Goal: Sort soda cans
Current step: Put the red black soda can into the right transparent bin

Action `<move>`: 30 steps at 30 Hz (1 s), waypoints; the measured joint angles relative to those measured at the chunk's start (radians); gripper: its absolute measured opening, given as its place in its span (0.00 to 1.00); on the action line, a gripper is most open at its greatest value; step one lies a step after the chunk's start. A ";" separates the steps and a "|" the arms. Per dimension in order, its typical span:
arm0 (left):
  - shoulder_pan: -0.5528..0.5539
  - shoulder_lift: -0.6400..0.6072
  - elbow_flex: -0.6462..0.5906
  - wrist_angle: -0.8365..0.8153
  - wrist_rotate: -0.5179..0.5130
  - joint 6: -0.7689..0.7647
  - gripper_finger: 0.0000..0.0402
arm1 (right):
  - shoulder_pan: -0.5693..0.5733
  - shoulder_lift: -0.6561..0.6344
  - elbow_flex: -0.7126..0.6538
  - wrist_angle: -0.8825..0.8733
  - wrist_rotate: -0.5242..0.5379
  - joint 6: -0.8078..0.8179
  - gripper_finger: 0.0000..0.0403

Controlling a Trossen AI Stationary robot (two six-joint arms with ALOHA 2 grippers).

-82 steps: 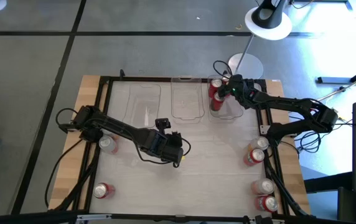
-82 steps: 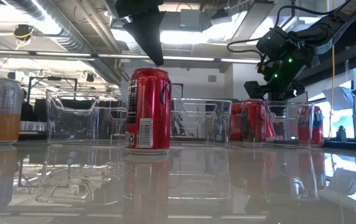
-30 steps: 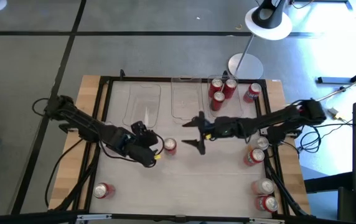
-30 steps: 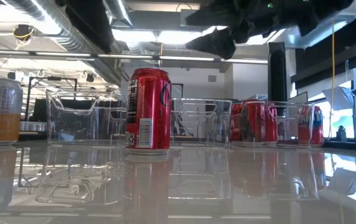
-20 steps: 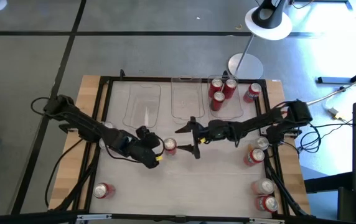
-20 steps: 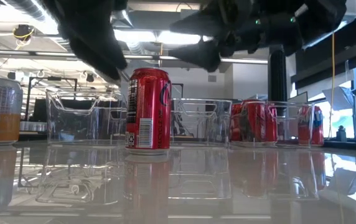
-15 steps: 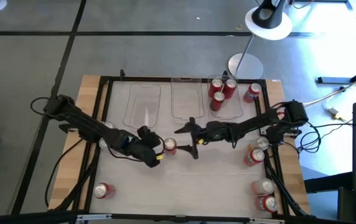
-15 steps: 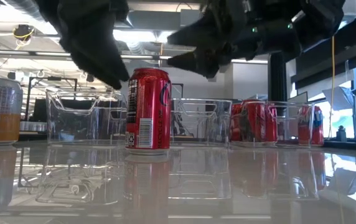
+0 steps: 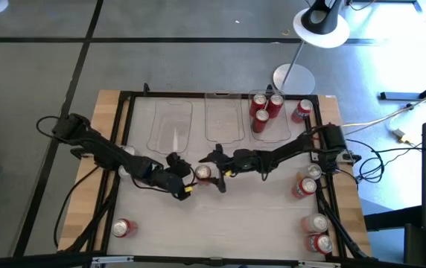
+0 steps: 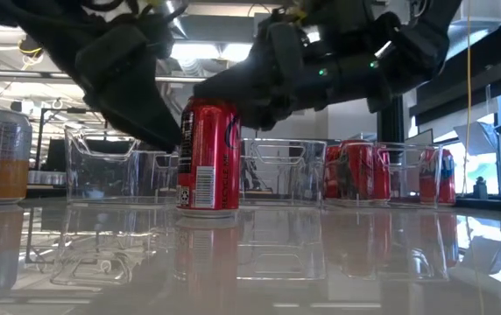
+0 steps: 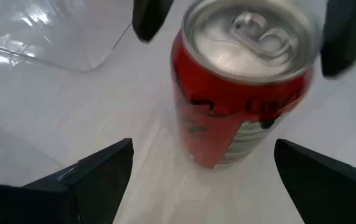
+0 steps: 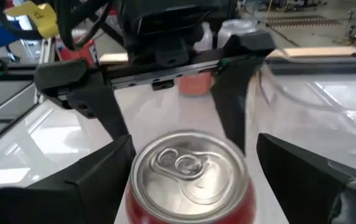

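A red soda can [image 9: 203, 173] with a silver top stands upright mid-table; it also shows in the low view [image 10: 208, 153]. My left gripper [image 9: 191, 179] comes at it from the table's left. It is open, its fingers [image 11: 97, 177] either side of the can [image 11: 243, 87]. My right gripper [image 9: 212, 171] comes from the right, low over the can's top [image 12: 187, 171]. It is open too, its fingers [image 12: 94, 171] flanking the can. I cannot tell that either one touches it.
Three clear bins [image 9: 224, 119] stand along the far edge; the right one [image 9: 278, 132] holds three red cans [image 9: 260, 119]. Another can [image 9: 301, 110] stands beside it. Several cans [image 9: 303, 186] are near the right edge, three [image 9: 124, 227] on the left.
My right gripper has moved toward the table's left and come over the red can. My left gripper has edged toward the can and sunk to its level. The can has stayed where it was.
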 joint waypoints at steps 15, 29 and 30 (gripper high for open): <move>0.021 0.002 -0.039 0.115 0.001 0.060 0.93 | -0.009 0.076 0.033 -0.038 -0.024 0.023 0.85; 0.021 0.002 -0.039 0.112 -0.001 0.047 0.93 | -0.006 0.011 0.013 -0.084 0.024 0.027 0.72; 0.021 0.002 -0.039 0.111 -0.001 0.042 0.93 | -0.006 -0.014 0.008 -0.103 0.037 0.028 0.72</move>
